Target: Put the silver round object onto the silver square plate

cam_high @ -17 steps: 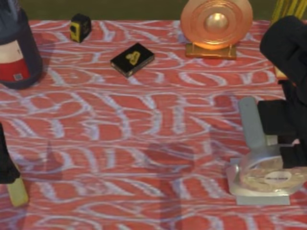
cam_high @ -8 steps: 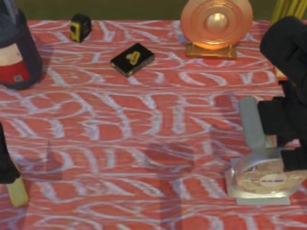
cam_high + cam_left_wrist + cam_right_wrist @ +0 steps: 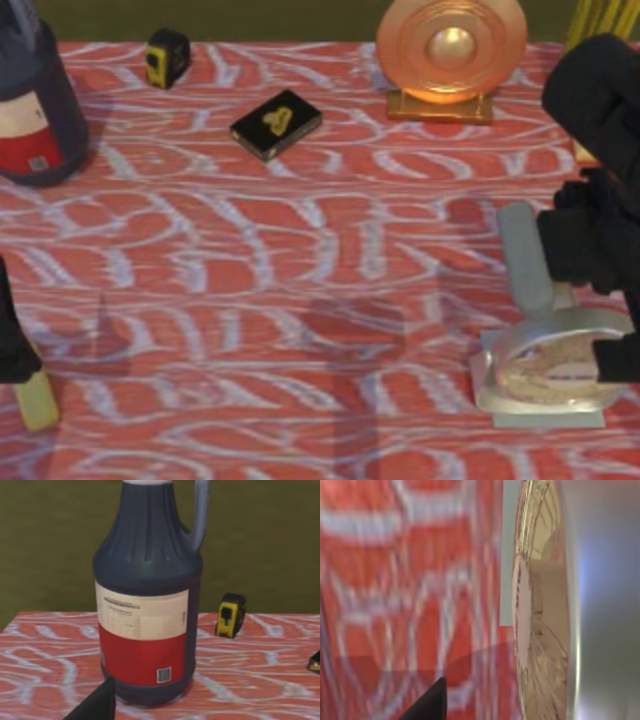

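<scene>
The silver round object (image 3: 555, 365) stands tilted on its edge over the silver square plate (image 3: 545, 416) at the table's front right. Its cream-speckled face is turned partly up. My right gripper (image 3: 610, 350) is down at the disc's right side, open. In the right wrist view the disc (image 3: 540, 630) fills the right side of the picture edge-on, with its grey back beside it, and one dark fingertip (image 3: 430, 702) shows near its face. My left gripper (image 3: 15, 350) is parked at the left edge, open, with one fingertip (image 3: 97, 705) showing.
A copper-orange disc on a stand (image 3: 450, 50) stands at the back right. A black box (image 3: 275, 123) and a yellow tape measure (image 3: 167, 57) lie at the back. A dark jug (image 3: 35, 110) stands back left. A pale grey bar (image 3: 525, 258) lies just behind the plate.
The silver disc has tipped from lying face-up to standing nearly on edge over the plate, and my right gripper has shifted slightly forward with it. The left arm has not moved.
</scene>
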Controlling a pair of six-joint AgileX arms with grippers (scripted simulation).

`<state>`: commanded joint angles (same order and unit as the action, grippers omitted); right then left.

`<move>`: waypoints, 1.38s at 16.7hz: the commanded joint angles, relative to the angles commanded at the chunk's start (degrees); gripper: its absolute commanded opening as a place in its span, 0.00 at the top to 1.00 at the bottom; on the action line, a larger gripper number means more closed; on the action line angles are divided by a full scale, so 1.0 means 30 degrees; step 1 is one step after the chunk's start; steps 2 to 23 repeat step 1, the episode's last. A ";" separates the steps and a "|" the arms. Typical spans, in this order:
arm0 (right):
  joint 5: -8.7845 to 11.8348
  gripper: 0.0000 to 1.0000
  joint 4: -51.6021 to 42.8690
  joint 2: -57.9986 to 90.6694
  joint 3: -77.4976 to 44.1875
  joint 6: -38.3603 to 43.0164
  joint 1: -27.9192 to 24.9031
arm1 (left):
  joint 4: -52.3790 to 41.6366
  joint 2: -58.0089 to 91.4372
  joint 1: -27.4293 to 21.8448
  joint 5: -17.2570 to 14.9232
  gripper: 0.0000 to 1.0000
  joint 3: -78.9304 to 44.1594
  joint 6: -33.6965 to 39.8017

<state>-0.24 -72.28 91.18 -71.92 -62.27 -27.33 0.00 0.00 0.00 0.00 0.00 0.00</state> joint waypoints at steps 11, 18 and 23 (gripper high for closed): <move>0.0000 0.00 0.0000 0.0000 0.0000 0.0000 0.0000 | 0.0000 0.0000 0.0000 0.0000 0.00 0.0000 0.0000; 0.0000 0.00 0.0000 0.0000 0.0000 0.0000 0.0000 | 0.0000 0.0000 0.0000 0.0000 0.00 0.0000 0.0000; 0.0000 0.00 0.0000 0.0000 0.0000 0.0000 0.0000 | 0.0000 0.0000 0.0000 0.0000 0.00 0.0000 0.0000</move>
